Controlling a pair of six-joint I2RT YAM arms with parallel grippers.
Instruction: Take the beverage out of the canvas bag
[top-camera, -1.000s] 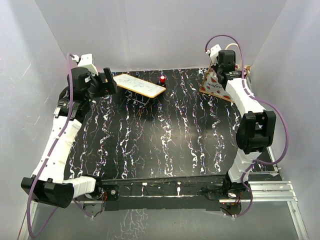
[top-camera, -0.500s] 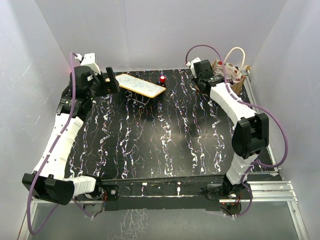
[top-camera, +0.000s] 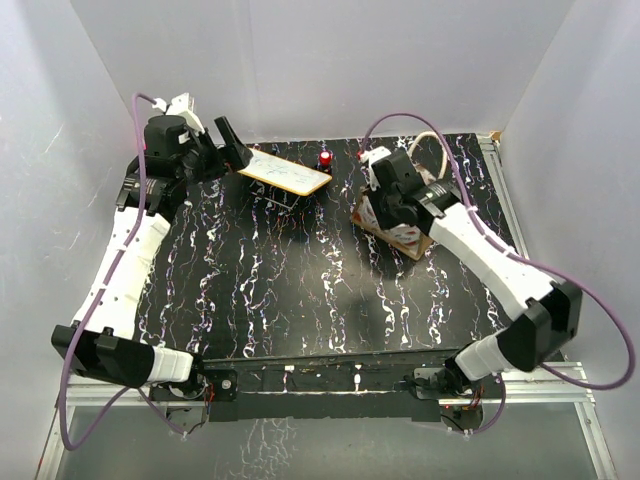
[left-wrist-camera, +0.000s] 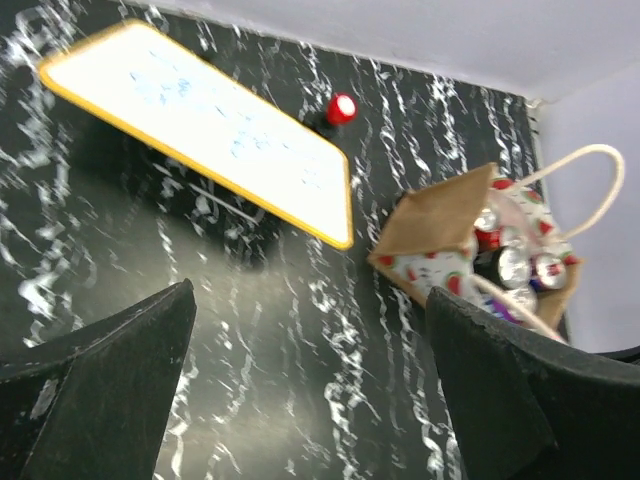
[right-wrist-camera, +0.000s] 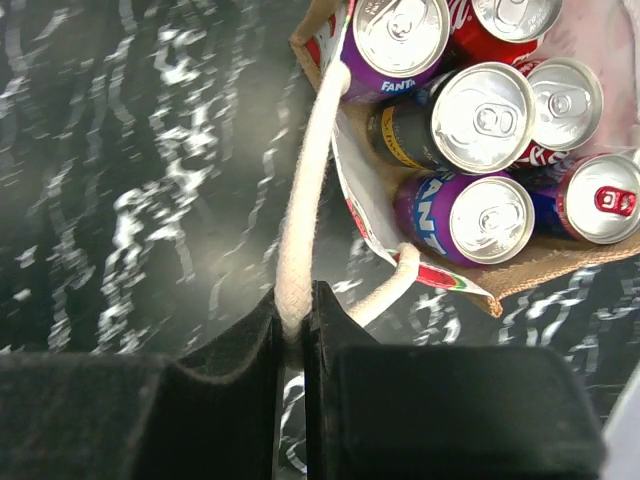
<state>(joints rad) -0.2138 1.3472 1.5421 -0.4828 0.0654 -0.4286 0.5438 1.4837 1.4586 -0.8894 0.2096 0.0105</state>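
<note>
The right fingers (right-wrist-camera: 250, 352) are pinching one rope handle (right-wrist-camera: 305, 190) of the canvas bag (top-camera: 402, 232). The bag is right of centre in the top view, and its mouth shows a tight pack of cans (right-wrist-camera: 483, 118). Settle the bag upright on the surface (top-camera: 300, 290) and keep the handle taut. Then bring the left fingers (left-wrist-camera: 110, 370), spread wide by the whiteboard (top-camera: 283, 170) at upper left, down onto an edge can. Half a second ago the bag stood in the upper right corner; it has moved inward.

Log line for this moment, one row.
right gripper: shut on rope handle | canvas bag: cans inside | left gripper: open, holding nothing
</note>
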